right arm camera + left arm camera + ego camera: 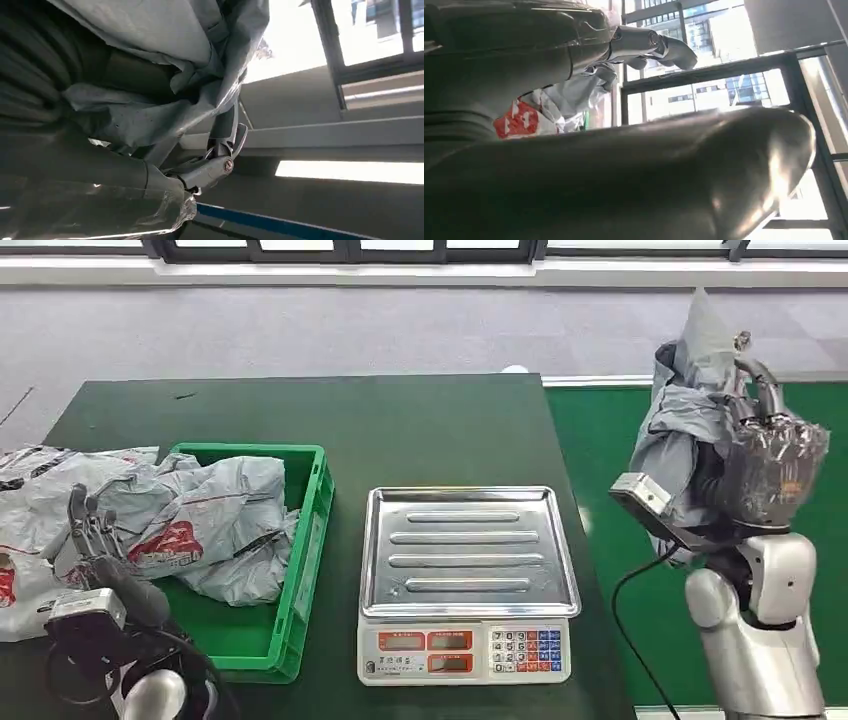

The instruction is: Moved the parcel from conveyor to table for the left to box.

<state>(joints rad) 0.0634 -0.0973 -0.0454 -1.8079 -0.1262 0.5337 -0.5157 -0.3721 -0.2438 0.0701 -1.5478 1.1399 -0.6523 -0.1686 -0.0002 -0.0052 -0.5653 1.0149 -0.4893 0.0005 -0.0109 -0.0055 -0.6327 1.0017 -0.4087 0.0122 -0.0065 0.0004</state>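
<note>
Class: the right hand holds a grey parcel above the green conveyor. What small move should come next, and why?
Probably swing the right hand leftward over the table: it grips the grey parcel raised over the conveyor, while the left hand waits by the green box.

I'm looking at a parcel-sorting test room: weighing scale (pixel 468 583), green crate (pixel 300 570) of mailer bags (pixel 215 515), green conveyor (pixel 600 490), office windows (pixel 724 60).

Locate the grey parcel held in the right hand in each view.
Head view: grey parcel at far right, raised above the green conveyor, gripped by the right hand.
Left wrist view: not in it.
Right wrist view: across the upper left.
Shared landmark: the right hand's fingers.
</note>
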